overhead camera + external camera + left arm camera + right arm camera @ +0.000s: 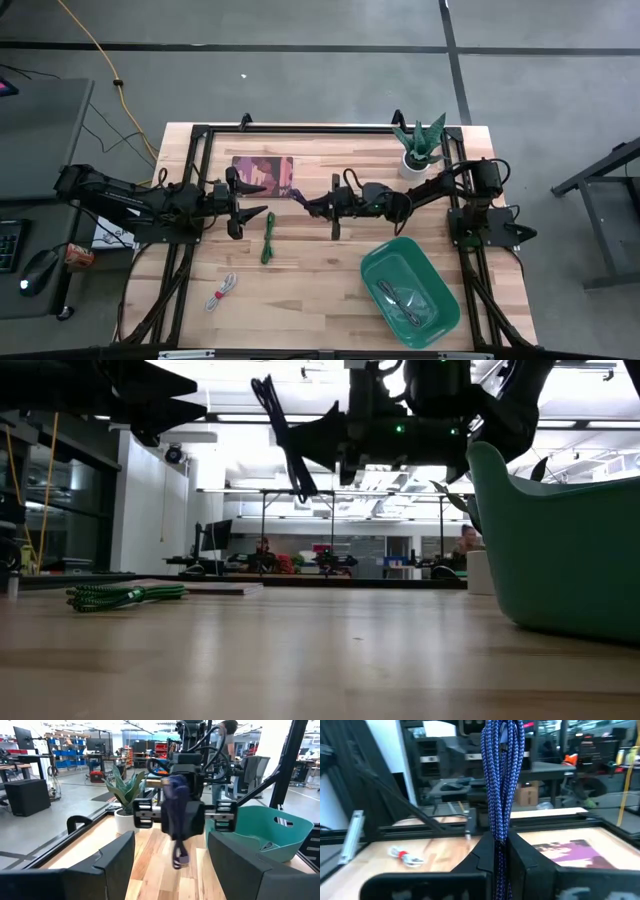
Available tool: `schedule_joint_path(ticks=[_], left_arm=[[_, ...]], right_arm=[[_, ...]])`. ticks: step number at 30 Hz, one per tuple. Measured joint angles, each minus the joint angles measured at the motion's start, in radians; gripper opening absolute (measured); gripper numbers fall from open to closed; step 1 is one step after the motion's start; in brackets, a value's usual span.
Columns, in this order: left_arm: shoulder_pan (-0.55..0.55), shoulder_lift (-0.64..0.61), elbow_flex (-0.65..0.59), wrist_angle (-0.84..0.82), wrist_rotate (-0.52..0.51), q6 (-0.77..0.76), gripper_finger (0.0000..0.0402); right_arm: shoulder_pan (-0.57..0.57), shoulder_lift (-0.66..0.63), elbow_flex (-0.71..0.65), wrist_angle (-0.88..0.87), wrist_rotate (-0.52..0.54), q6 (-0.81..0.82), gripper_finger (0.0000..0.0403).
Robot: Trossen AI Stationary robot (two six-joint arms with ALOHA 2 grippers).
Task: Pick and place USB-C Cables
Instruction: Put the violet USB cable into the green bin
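Note:
My right gripper (306, 203) hovers over the table's middle, shut on the purple cable bundle (501, 780). My left gripper (256, 205) is open and faces it from the left; its fingers (117, 857) stand some way left of the purple cable (176, 820) without touching. The green cable (268, 240) lies flat on the wood below and between the grippers and shows low in the low view (125, 595). The white-and-red cable (222, 292) lies near the table's near-left part. The silver-grey cable (400, 298) lies inside the teal tub (440, 290). My right gripper pinches the purple cable bundle between its two fingers (485, 857), about mid-length (499, 837), several strands together. The fingers come level from the table's right and lie across the bundle. The bundle is lifted clear and roughly upright, and its lower end (180, 861) hangs free.
A purple picture mat (263, 172) lies toward the far edge, left of the middle. A potted plant (420, 148) stands at the far right. The teal tub fills the near-right part. Black frame rails (190, 200) border the table. People sit at desks in the room behind.

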Motion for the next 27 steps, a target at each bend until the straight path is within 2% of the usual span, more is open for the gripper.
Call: schedule_joint_path(ticks=[10, 18, 22, 27], left_arm=[[0.000, 0.000, 0.000, -0.009, 0.000, -0.008, 0.0231], [0.000, 0.000, 0.000, -0.010, 0.000, -0.036, 0.0231], [0.000, 0.000, 0.000, -0.008, 0.000, -0.036, 0.0231], [0.000, 0.000, 0.000, -0.011, 0.000, -0.036, 0.0231]], right_arm=[[0.007, -0.001, 0.000, 0.033, 0.006, -0.010, 0.0005], [0.007, -0.031, 0.000, -0.010, 0.023, -0.002, 0.0005], [0.013, -0.138, 0.000, -0.174, 0.074, -0.029, 0.0005], [0.084, -0.327, 0.000, -0.516, 0.308, -0.097, 0.0005]])
